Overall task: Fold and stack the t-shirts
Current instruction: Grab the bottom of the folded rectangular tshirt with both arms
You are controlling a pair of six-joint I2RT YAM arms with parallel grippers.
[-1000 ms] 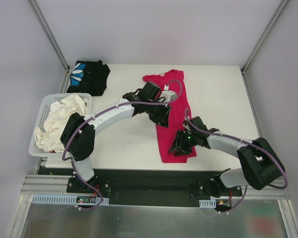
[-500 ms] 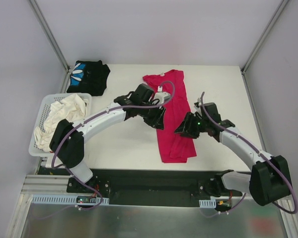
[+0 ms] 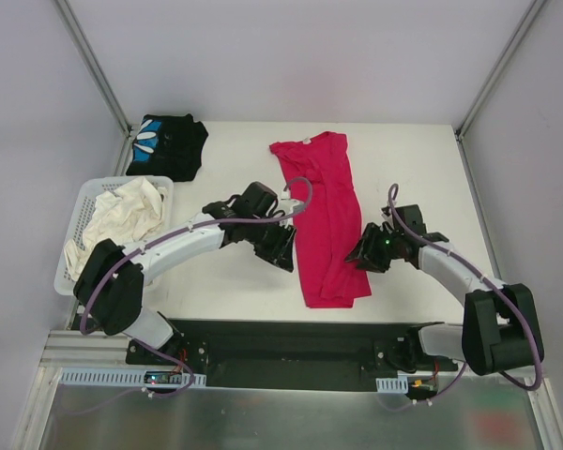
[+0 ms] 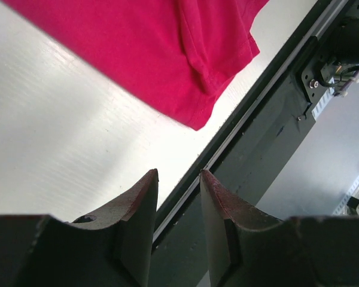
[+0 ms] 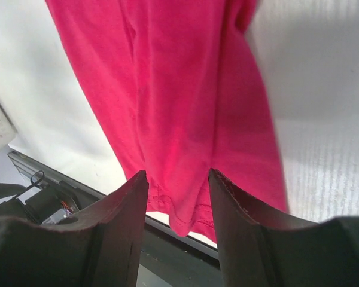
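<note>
The magenta-red t-shirt lies on the white table as a long narrow strip, collar at the back and hem near the front edge. My left gripper hovers just left of it, open, nothing between its fingers; that wrist view shows the shirt's hem corner ahead. On the strip's right edge my right gripper stands open and empty, with the shirt below its fingers. The black t-shirt with a blue-and-white print sits folded at the back left corner.
A white lattice basket holding pale cloth stands on the table's left side. The dark front rail runs below the shirt's hem. Grey walls and metal posts close in the back and sides.
Both grippers have come off the magenta-red shirt: the left one drew back toward the near left, the right one swung out to the strip's right edge. The shirt lies flat, uncovered.
</note>
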